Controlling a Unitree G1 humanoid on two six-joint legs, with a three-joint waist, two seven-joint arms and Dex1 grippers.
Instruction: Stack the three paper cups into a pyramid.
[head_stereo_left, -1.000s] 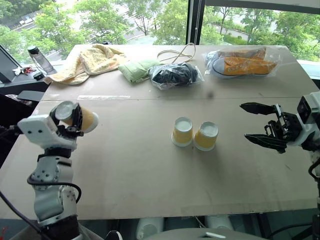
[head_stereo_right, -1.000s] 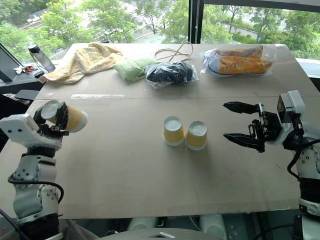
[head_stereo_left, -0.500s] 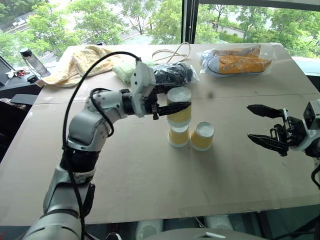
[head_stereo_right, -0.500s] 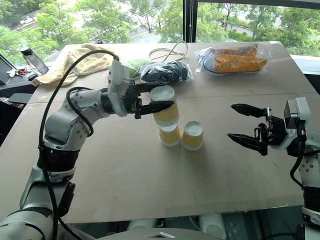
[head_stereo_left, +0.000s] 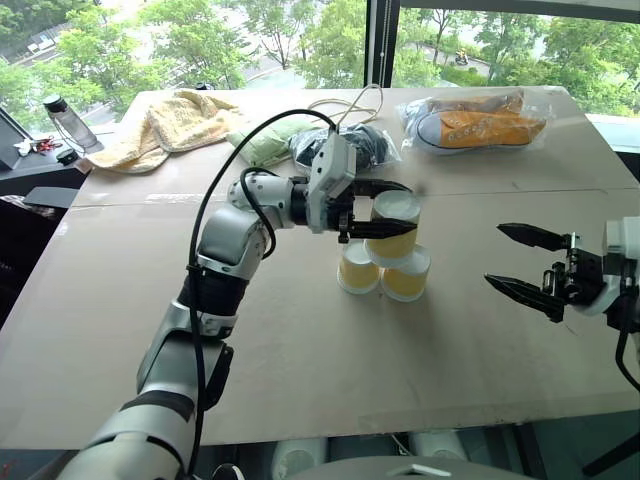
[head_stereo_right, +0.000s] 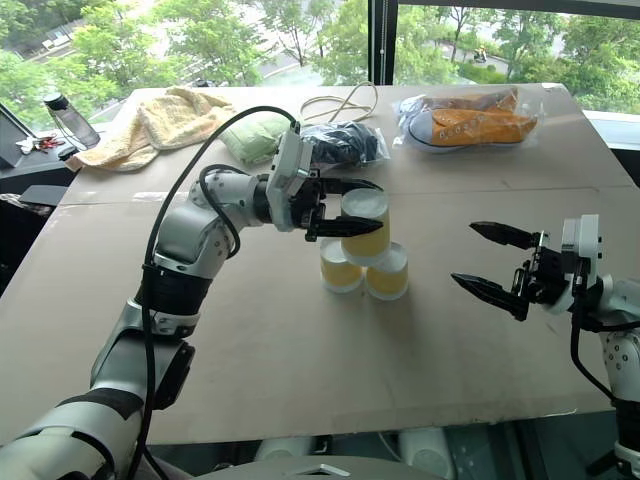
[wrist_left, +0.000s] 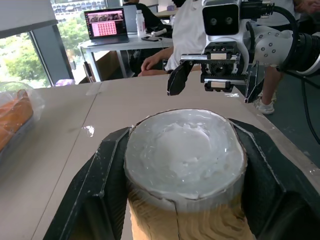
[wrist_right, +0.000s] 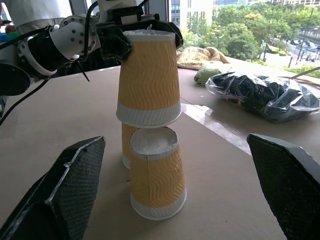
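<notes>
Left eye view: left claw (head_stereo_left: 392, 214) grips the top cup (head_stereo_left: 396, 226); right claw (head_stereo_left: 524, 264) gapes wide, empty.

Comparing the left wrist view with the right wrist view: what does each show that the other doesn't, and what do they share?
Left wrist: a person, a laptop behind, and the open right end effector from the front. Right wrist: the two base cups upside down on the table, and bagged dark items. Both: the top cup, upside down, gripped in the left end effector.
</notes>
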